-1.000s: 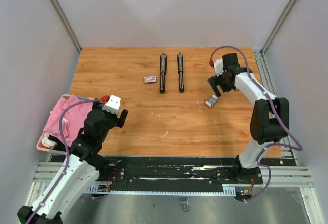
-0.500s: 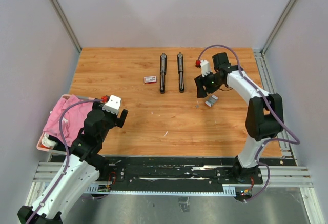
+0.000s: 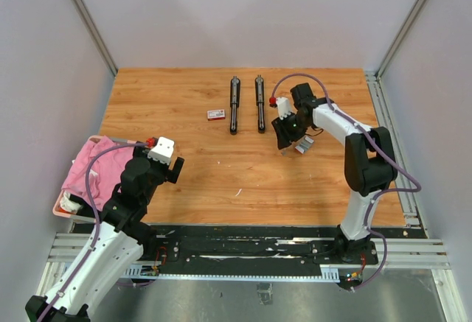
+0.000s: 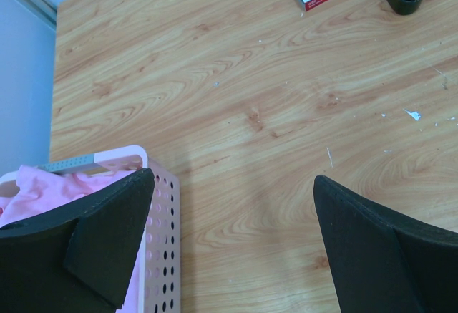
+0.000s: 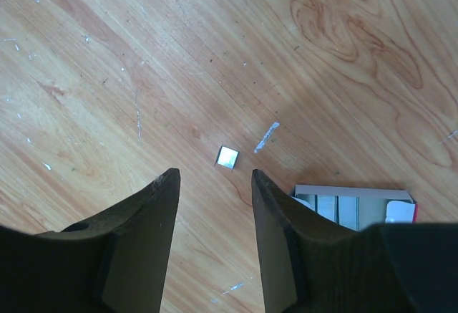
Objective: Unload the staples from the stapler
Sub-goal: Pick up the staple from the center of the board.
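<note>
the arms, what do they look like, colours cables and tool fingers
The left arm and right arm mix white shells with black joints. A purple cable loops along each, and a white wrist block carries a red part. The left tool and right tool have matte black, wedge-shaped fingers.

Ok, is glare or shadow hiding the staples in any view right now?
Right wrist: sharp, the square staple bit glints bright, with soft shadow from the right gripper on the table beside it. Top external: even light, such bits too small to resolve. Left wrist: grain crisp, no glare.
</note>
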Robot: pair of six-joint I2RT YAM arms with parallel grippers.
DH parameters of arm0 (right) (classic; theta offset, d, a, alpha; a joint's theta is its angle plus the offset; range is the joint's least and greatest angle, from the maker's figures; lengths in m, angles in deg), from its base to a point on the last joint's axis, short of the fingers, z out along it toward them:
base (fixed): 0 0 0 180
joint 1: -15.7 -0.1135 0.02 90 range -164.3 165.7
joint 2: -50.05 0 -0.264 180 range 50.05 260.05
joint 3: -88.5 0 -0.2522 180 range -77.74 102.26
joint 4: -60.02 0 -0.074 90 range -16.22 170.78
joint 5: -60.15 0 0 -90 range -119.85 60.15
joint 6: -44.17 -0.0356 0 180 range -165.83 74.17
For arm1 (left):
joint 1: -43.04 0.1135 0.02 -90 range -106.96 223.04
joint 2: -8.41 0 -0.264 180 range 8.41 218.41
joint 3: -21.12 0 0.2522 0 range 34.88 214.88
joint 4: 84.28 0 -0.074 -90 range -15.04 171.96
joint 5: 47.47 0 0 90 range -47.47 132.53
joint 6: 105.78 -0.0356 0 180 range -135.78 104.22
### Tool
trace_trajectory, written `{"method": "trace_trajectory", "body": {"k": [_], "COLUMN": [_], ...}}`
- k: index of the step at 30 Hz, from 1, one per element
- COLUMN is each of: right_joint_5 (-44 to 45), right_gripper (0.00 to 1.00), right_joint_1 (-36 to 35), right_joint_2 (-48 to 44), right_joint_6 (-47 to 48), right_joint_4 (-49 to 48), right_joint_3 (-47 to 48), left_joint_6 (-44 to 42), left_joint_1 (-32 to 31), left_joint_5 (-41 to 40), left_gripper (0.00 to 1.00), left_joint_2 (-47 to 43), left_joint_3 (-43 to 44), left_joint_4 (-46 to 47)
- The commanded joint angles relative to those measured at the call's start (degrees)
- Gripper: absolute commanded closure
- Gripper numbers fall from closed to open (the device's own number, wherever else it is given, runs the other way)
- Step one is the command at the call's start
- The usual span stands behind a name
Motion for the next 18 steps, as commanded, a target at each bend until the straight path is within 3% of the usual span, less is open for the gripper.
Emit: {"method": "trace_trajectory", "body": {"k": [1, 18], "right_joint_5": [4.67, 6.63], "right_gripper": [0.54, 0.68], "right_joint_1": [-1.53, -1.62], "right_joint_2": [1.65, 5.03], "right_joint_6": [0.02, 0.83], "right_joint_4": [1.01, 1.25], "right_joint_3": [-0.22, -0.32], "left_joint_6": [-0.27, -0.35], "left_joint_1": [0.27, 0.33], "left_joint_5": [-0.12, -0.03], "left_gripper": [0.02, 0.02], "left_joint_2": [-0.29, 0.06], "left_joint_3": [-0.59, -0.82], "left_joint_4": [1.91, 2.04]}}
